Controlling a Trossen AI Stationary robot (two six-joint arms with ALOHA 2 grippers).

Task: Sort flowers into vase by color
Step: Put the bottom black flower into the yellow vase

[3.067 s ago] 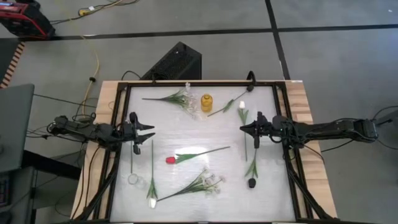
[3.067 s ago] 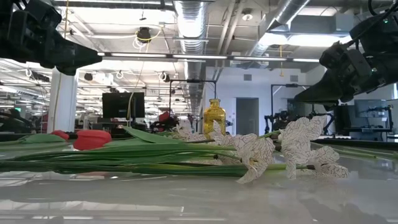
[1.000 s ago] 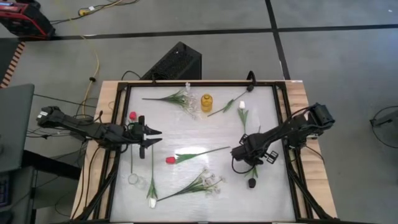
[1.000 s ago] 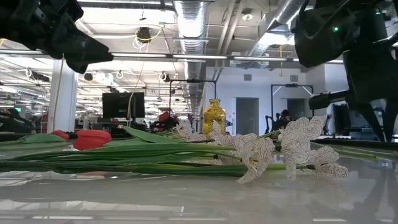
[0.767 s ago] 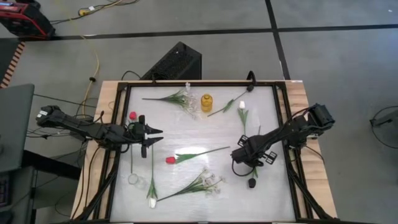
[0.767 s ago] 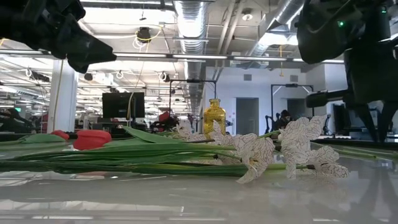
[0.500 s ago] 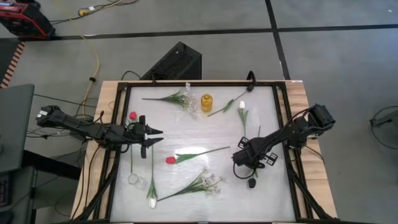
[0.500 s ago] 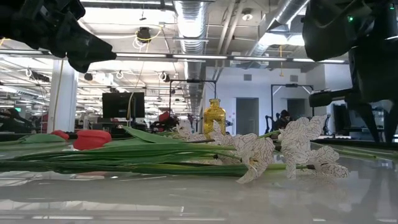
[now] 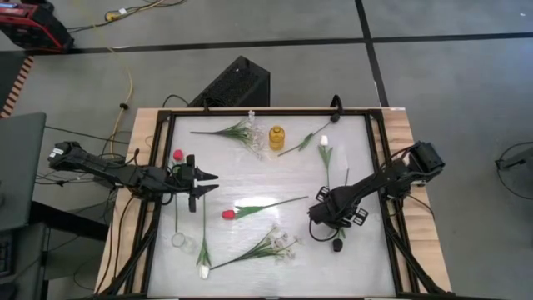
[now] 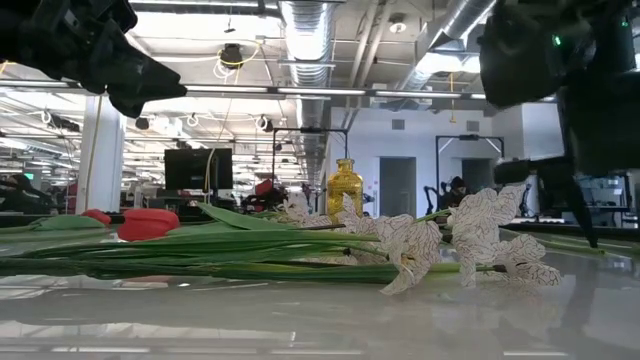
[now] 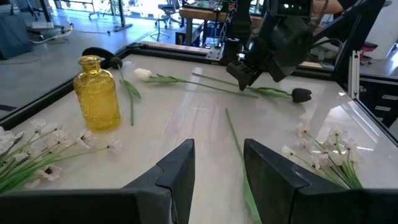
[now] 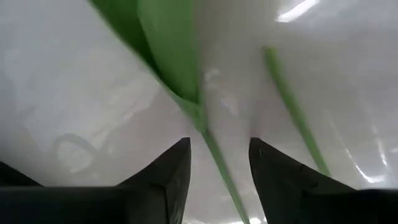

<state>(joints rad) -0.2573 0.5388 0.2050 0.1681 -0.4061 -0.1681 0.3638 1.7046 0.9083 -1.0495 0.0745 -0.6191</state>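
Note:
A white tulip (image 9: 324,141) lies along the table's right side, its long green stem (image 9: 330,187) running toward the near edge and ending beside a black tulip (image 9: 337,245). My right gripper (image 9: 321,220) stands open low over the black tulip's leafy stem. In the right wrist view the stem (image 12: 210,144) passes between the gripper's (image 12: 219,146) two fingers; no touch shows. My left gripper (image 9: 208,181) hovers open over the table's left part (image 11: 217,146). A yellow vase (image 9: 276,136) stands upright at the far middle. A red tulip (image 9: 227,214) lies flat at the centre.
Two white-blossom sprays lie flat, one at the far left (image 9: 241,132) and one at the near middle (image 9: 279,243). Another white tulip (image 9: 202,271) lies near the left front. A red-topped thing (image 9: 177,154) and a clear ring (image 9: 179,240) sit by the left edge.
My right gripper has moved a little toward the table's near edge and come down over the black tulip's stem. The flowers lie as before.

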